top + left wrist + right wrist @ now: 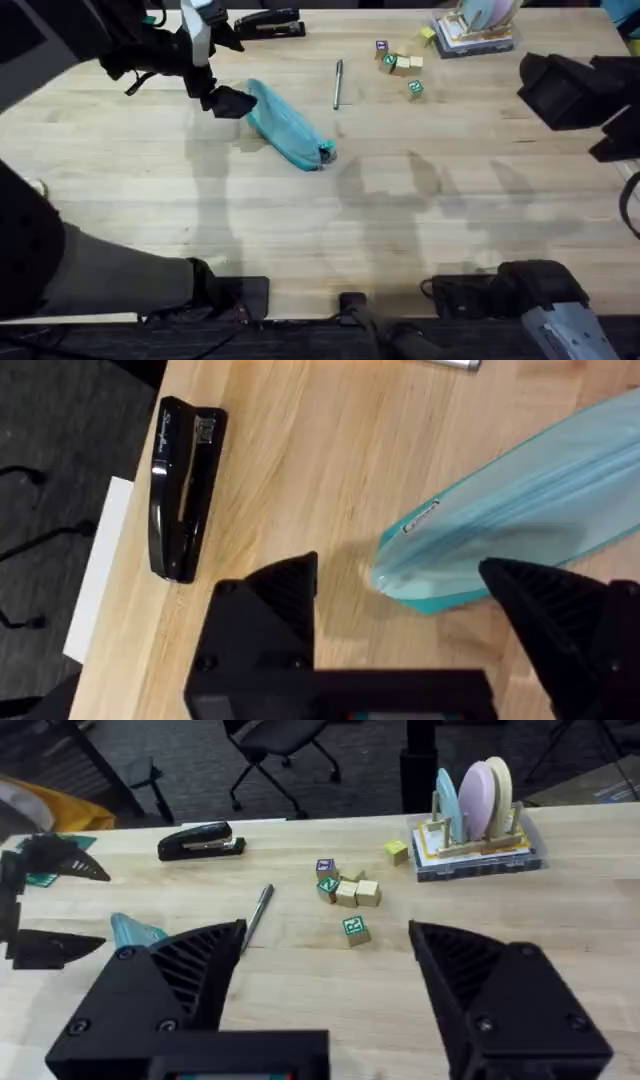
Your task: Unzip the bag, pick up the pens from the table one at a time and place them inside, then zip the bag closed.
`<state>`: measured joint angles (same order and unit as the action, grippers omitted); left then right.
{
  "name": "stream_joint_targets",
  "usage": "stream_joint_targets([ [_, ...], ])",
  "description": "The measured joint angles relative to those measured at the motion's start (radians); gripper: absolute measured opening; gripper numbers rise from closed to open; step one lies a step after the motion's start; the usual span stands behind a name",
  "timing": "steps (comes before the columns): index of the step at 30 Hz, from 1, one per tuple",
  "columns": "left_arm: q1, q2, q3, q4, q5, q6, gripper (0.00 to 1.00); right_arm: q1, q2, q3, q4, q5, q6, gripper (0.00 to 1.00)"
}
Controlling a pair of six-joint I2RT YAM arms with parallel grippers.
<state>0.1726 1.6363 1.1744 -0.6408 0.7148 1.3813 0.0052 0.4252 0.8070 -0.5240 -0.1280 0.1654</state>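
**Closing on the pouch's blunt end**

Lying on the desk, the bag runs its long axis diagonally, its near end between the left gripper's spread fingers, its dark pull at the far end. The right gripper, also spread, hangs well apart. Beyond the bag lies the pen.

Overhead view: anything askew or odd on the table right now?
Nothing damaged or spilled. The teal fabric pouch lies diagonally, the slim grey pen apart beside it. The left gripper straddles the pouch's end.
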Motion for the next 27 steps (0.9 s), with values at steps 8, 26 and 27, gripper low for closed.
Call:
stream_joint_targets([
  [8,0.0,0.06,0.001,0.008,0.004,0.004,0.991,0.0,0.0,0.0,0.0,0.0,0.0,0.998],
  [26,-0.019,0.132,0.001,0.014,0.008,0.007,0.993,0.0,0.0,0.0,0.0,0.0,0.0,0.998],
  [27,-0.019,0.132,0.001,0.014,0.008,0.007,0.993,0.0,0.0,0.0,0.0,0.0,0.0,0.998],
])
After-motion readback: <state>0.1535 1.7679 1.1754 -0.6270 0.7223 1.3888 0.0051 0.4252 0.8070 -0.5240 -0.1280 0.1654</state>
